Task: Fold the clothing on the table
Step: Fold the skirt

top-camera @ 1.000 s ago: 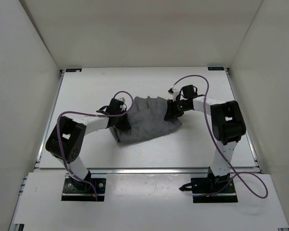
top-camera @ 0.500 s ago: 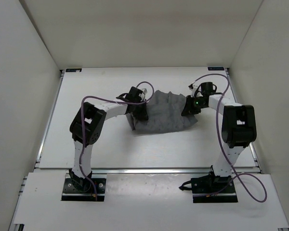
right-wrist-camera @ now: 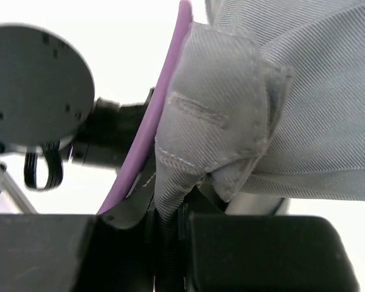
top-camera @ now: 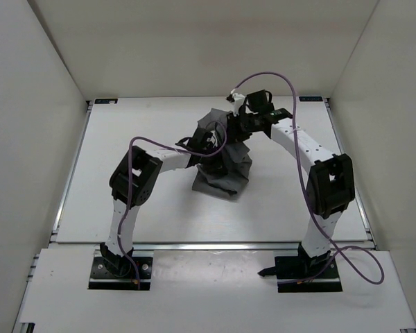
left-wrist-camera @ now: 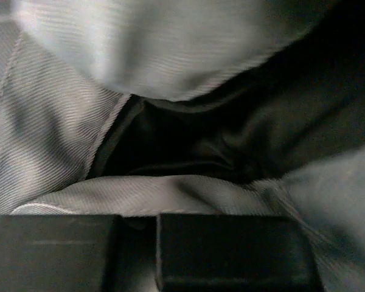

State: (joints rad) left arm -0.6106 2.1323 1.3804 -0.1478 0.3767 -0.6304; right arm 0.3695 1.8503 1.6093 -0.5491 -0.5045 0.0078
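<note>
At the middle of the white surface (top-camera: 125, 208), grey clothing (top-camera: 225, 182) is gathered between both arms, partly lifted.
Its long axis runs from the far side toward the near edge. The lower part lies bunched on the surface, and the upper part hangs from the right claw (right-wrist-camera: 167, 243), which is clamped on a stitched hem and raised at the far end. The left claw (left-wrist-camera: 155, 249) sits lower at the heap's left flank, fingers closed with cloth apparently pinched. The fold likely turns on the right claw, which would carry its edge nearward over the lower part while the left holds the crease.
</note>
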